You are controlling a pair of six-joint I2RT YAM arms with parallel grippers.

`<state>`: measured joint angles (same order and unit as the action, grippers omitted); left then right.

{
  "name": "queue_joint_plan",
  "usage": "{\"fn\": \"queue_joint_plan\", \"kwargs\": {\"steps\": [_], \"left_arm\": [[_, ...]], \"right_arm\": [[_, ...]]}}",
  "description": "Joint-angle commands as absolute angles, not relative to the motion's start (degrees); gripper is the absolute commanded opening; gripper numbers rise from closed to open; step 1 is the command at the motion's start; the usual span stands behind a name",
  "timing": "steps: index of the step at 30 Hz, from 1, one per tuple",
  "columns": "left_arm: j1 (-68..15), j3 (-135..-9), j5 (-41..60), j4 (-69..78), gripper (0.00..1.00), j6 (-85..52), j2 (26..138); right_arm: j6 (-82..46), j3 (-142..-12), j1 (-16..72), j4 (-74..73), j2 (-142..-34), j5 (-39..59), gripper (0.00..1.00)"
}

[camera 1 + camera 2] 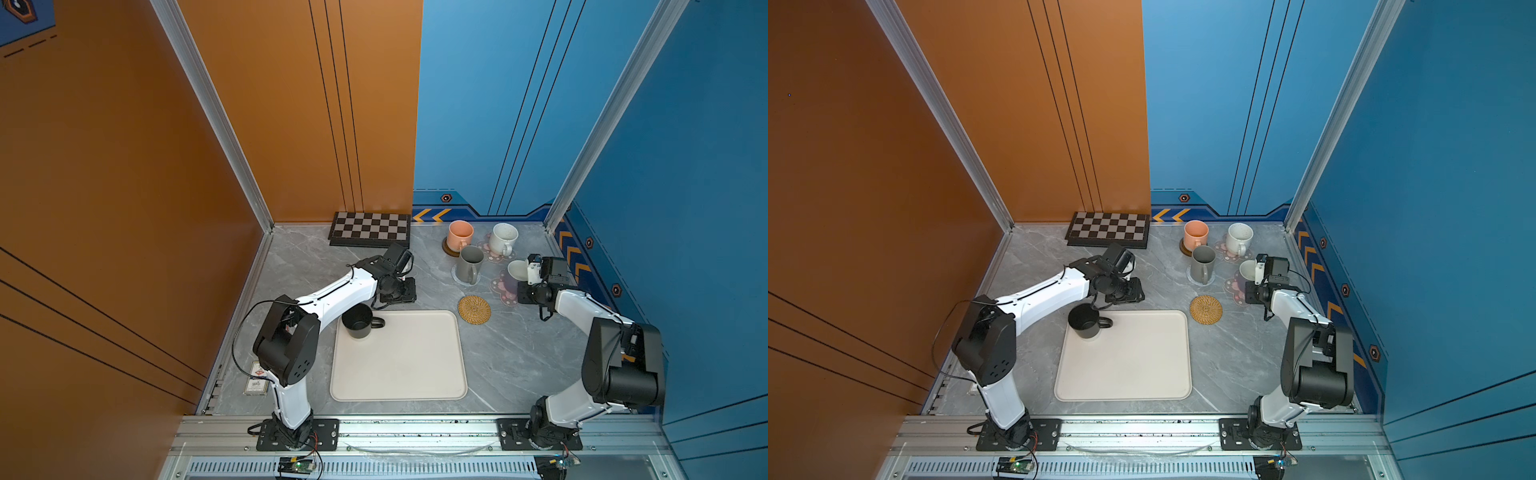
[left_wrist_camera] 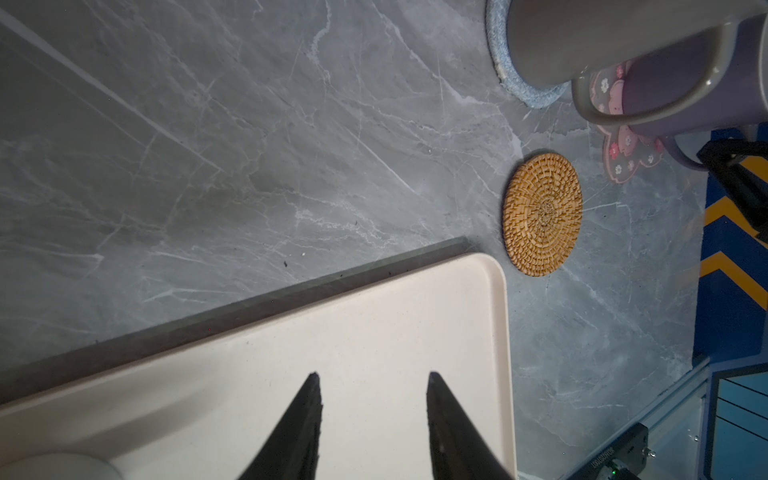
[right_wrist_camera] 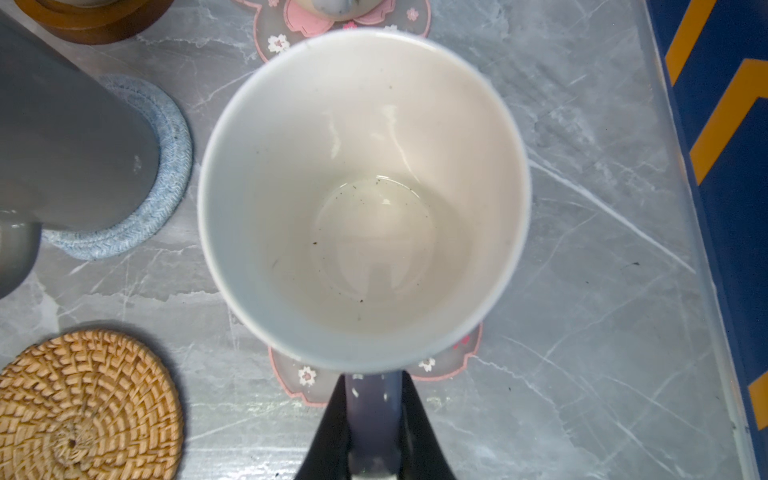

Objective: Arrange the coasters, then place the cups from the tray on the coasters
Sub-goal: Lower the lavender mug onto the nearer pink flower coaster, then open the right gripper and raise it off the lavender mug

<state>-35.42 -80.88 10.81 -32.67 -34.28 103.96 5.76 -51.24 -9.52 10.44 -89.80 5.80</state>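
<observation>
Right now my right claw is pinched on the handle of the lavender mug, which stands upright, its white inside facing up, over a pink-blossom coaster. I cannot tell whether its base is touching that mat.

My left claw is spread with nothing between its fingers, and it hangs over the cream tray near one corner. The black mug is the only cup on the tray, at its far left corner.

Just beside the tray's far right corner lies the round rattan coaster, bare. Beyond it, the grey mug sits on the light-blue crochet coaster. The peach mug sits on the dark-brown wooden disc. The speckled cream mug sits on the other blossom coaster. The chequered board rests against the back wall.
</observation>
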Motion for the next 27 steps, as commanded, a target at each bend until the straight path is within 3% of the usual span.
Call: {"fn": "queue_joint_plan", "kwargs": {"steps": [1,3,16,27], "left_arm": [[-35.50,-82.21,11.92,-32.79,0.43,-33.61,104.42],[-35.66,-81.96,11.73,-32.73,0.43,-33.57,103.99],[-36.11,-80.38,11.61,-32.89,0.43,-33.51,101.23],[-39.45,-75.90,5.65,-35.65,0.45,-38.39,95.54]], "right_arm": [[5.23,-52.38,-9.05,11.91,-88.15,3.60,0.10],[4.12,-52.21,-8.64,12.91,-88.00,1.44,0.21],[-0.05,-49.57,-7.12,14.55,-83.19,-1.22,0.43],[-3.36,-48.67,-4.28,19.91,-69.01,-4.33,0.62]]}}
